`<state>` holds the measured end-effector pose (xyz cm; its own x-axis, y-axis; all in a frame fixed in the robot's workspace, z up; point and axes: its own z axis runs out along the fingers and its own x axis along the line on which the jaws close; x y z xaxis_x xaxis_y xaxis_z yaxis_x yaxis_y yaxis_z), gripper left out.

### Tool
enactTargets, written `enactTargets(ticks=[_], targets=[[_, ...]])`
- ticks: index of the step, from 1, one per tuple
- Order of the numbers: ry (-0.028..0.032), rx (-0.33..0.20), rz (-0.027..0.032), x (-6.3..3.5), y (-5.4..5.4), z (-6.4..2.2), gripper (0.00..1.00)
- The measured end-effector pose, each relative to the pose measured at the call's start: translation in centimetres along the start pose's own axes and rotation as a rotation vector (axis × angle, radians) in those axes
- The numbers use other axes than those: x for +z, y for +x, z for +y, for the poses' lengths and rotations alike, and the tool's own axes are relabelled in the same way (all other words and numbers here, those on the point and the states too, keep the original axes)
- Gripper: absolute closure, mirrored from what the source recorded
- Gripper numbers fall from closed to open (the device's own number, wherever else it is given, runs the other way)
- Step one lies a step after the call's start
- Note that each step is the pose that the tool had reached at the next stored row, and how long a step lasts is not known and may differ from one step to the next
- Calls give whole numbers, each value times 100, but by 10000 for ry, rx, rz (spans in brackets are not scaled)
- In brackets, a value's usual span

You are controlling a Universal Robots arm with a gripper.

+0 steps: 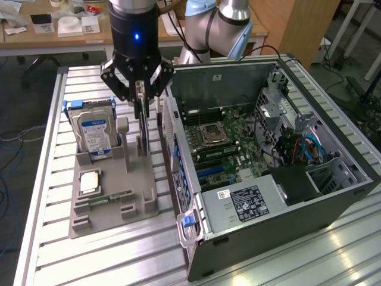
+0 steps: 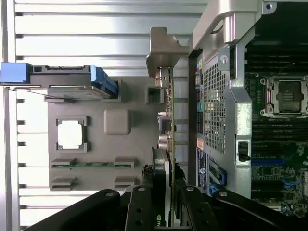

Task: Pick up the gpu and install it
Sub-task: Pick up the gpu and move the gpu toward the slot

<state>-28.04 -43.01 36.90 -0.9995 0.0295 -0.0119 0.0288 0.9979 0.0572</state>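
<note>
The gpu (image 1: pixel 144 136) is a thin dark card standing on edge in the grey holder (image 1: pixel 110 215), between the hard drive and the open computer case (image 1: pixel 309 196). My gripper (image 1: pixel 141 110) hangs straight above it, shut on the card's upper edge. In the wrist view the gpu (image 2: pixel 169 120) shows edge-on with its metal end bracket (image 2: pixel 162 50) at the far end, and my gripper (image 2: pixel 164 179) has a black finger pressed to each face. Whether the card has left its slot I cannot tell.
The grey holder (image 2: pixel 126 144) also carries a silver hard drive with blue label (image 1: pixel 95 134), a CPU (image 1: pixel 89 180) and a green RAM stick (image 1: pixel 110 198). The case's side wall (image 2: pixel 216 96) stands close beside the card. The motherboard (image 1: pixel 217 143) lies exposed inside. Everything rests on a slatted aluminium table (image 1: pixel 59 250).
</note>
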Motion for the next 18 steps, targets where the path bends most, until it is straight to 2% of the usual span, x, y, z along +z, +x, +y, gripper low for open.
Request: enactTargets(ticks=[7, 18], targets=[[-4, -1, -16, -198, -2, 11, 73], [-6, -2, -43, -410, -5, 24, 73]])
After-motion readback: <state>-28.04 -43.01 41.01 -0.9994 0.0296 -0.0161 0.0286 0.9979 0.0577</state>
